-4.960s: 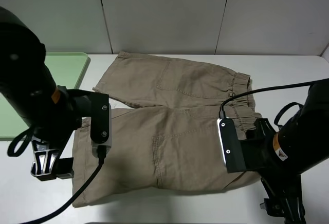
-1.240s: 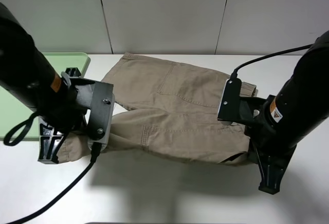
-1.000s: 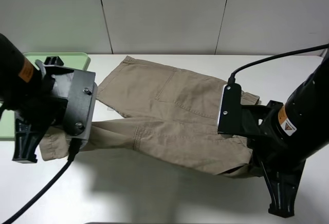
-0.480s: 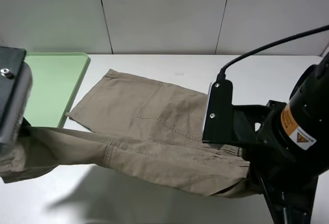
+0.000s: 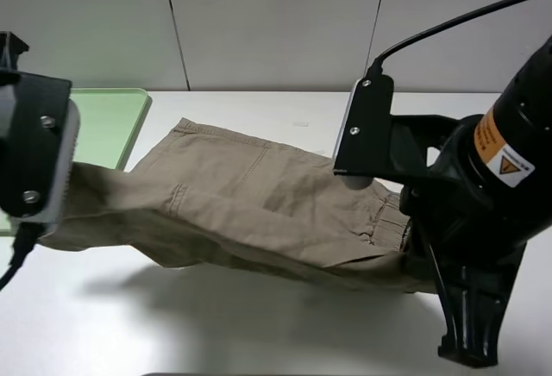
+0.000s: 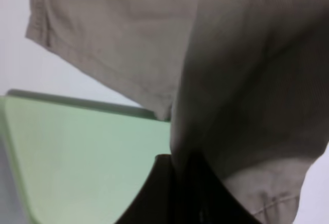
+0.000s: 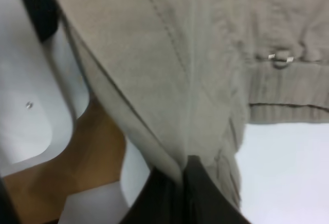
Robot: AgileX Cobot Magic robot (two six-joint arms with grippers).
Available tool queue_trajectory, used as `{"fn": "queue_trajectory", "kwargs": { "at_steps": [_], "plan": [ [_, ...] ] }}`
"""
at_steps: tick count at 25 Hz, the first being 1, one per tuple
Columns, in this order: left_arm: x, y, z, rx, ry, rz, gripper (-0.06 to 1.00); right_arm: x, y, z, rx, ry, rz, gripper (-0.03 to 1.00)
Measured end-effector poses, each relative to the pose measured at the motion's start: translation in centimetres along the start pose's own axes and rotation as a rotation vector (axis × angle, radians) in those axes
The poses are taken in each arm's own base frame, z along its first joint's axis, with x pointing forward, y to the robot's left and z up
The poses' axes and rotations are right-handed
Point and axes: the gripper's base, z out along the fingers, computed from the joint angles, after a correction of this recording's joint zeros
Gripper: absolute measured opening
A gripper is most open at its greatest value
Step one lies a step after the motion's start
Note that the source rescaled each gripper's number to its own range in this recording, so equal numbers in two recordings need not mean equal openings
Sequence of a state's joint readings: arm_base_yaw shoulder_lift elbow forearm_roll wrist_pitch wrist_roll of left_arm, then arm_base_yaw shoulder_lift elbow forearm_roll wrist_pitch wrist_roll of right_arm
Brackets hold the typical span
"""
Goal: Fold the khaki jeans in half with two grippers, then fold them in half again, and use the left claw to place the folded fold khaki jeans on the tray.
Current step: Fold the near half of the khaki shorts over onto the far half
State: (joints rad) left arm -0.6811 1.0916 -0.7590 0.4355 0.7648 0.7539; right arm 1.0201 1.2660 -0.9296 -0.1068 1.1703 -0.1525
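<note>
The khaki jeans (image 5: pixel 259 212) hang stretched between the two arms above the white bench (image 5: pixel 259 333), the near edge raised and casting a shadow on the surface below. The left tool (image 6: pixel 186 185) is clenched on a fold of cloth at the leg end; in the left wrist view its dark fingers (image 6: pixel 159 193) pinch the fabric beside a cuffed hem (image 6: pixel 267 196), with the pale-green tray (image 6: pixel 77 157) lying beneath. In the high view that end of the garment reaches over the tray's near right corner. The right tool (image 7: pixel 181 185) is clamped on the fabric at the waist end – the gathered elastic waistband (image 7: pixel 288 88) and a small metal ring (image 7: pixel 281 57) show just beside the grip. The far leg slopes down toward the bench beside the tray.
</note>
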Motion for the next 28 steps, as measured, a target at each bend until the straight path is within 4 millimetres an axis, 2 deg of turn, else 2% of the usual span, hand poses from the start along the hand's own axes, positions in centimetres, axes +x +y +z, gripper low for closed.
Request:
{"fn": "queue_trajectory", "kwargs": {
  "at_steps": [10, 16, 21, 28],
  "plan": [
    [-2.5, 5.3, 7.9, -0.073, -0.029, 0.036, 0.0, 0.5, -3.9, 0.3, 0.077, -0.042, 0.072, 0.0],
    [-3.9, 7.8, 11.2, -0.092, -0.058, 0.032, 0.0, 1.1, -6.5, 0.3, 0.148, -0.076, 0.088, 0.0],
    [-4.7, 7.8, 13.6, -0.081, -0.084, 0.053, 0.0, 1.6, -8.7, 1.0, 0.181, -0.076, 0.101, 0.0],
    [-5.0, 7.6, 14.8, -0.072, -0.09, 0.068, 0.0, 1.2, -11.6, 4.7, 0.209, 0.025, 0.052, 0.0]
  ]
}}
